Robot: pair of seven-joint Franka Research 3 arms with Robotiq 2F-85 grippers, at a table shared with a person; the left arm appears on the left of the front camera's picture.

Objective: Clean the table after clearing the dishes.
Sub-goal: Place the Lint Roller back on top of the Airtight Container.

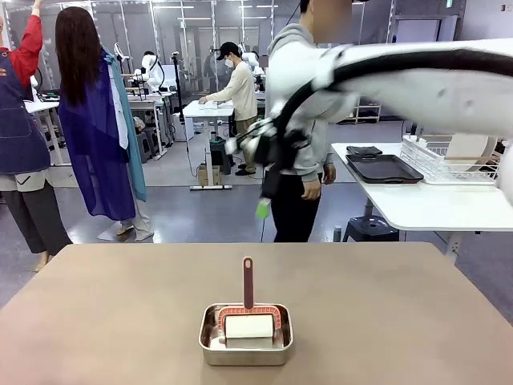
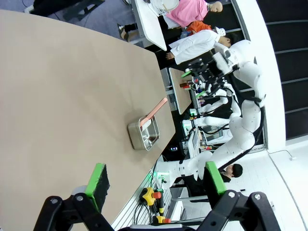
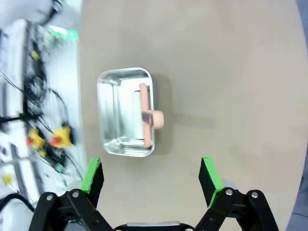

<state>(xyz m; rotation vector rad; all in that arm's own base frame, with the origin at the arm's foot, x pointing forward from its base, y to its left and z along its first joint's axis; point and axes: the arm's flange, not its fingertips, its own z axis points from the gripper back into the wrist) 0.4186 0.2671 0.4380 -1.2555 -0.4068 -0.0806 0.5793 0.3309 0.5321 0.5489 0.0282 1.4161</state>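
The steel pan [image 1: 245, 334] sits near the tabletop's [image 1: 96, 305] robot-side edge, a lint roller [image 1: 248, 321] inside it, handle upright. The right gripper [image 3: 151, 179] hangs above the pan, fingers apart and empty; the left gripper's [image 2: 156, 184] off to the side, also open and empty. A descent off-centre could knock the handle sideways.

Front cam sits well above the near edge of the table [image 1: 120, 321], facing across. Right wrist cam looks straight down, fairly high. Left wrist cam is rolled sideways. All three catch the steel pan [image 1: 245, 334].
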